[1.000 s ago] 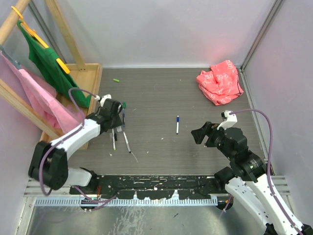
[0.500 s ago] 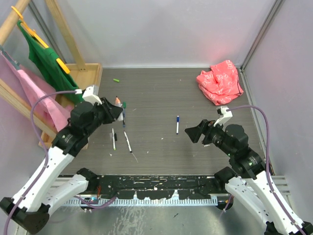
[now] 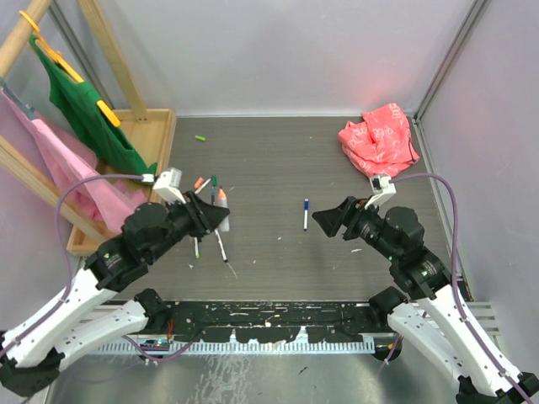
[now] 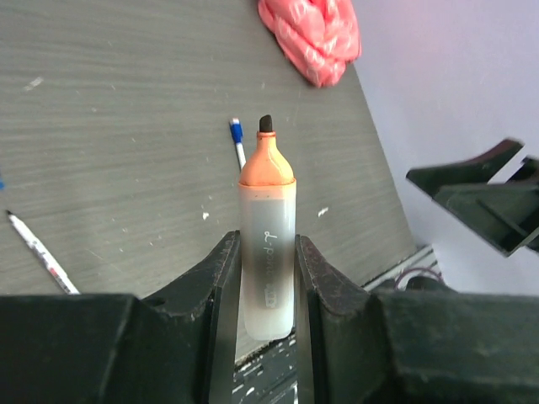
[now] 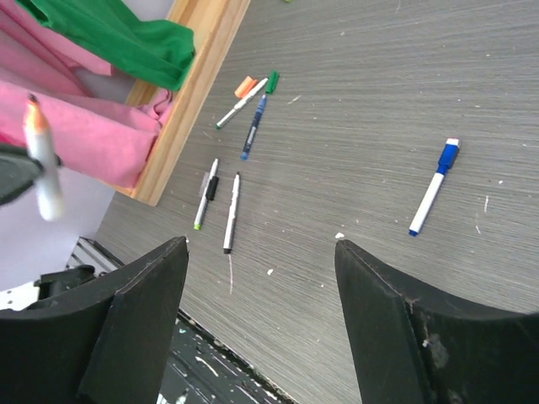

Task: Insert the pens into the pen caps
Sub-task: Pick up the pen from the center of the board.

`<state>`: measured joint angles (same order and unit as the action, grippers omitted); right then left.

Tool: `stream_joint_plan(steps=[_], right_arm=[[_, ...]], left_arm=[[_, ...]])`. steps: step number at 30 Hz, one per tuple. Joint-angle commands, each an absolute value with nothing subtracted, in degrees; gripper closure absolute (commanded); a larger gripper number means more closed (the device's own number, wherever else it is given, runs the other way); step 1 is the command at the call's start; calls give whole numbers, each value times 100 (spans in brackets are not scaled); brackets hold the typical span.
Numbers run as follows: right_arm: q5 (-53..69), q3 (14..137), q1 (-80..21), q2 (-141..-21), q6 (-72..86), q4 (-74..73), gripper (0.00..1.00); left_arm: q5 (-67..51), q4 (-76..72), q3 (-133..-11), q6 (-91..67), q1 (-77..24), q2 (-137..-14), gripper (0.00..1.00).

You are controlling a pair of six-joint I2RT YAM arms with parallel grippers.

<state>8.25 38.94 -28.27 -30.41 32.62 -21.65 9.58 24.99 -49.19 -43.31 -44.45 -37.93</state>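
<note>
1. Well, my left gripper point(image 4: 268, 282) was clamped on the uncapped orange marker point(image 4: 268, 227), its long axis pointing upwards.
2. My right gripper point(image 5: 259, 249) hung spread wide and empty above the table point(image 5: 379, 101).
3. The orange cap point(image 5: 245, 86) lay beside the green pen point(image 5: 240, 107), well away from my right gripper. I judged the left arm nearer.

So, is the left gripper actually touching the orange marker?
Touching. In the left wrist view the left gripper clamps the orange marker, a finger pressed against each side.
</note>
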Motion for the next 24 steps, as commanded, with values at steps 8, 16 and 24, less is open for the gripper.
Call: stream_joint_plan(steps=[8, 16, 24], right_arm=[[860, 3760, -3082, -2971, 4091, -907, 26], [190, 3924, -4190, -3583, 4018, -359, 26], [-549, 4111, -5619, -4485, 4075, 559, 29]], left_arm=[[2635, 1476, -5239, -4245, -6153, -4796, 100], [2815, 1063, -5170, -4256, -6310, -4916, 100], [2997, 1048, -4969, -4217, -6315, -4575, 100]])
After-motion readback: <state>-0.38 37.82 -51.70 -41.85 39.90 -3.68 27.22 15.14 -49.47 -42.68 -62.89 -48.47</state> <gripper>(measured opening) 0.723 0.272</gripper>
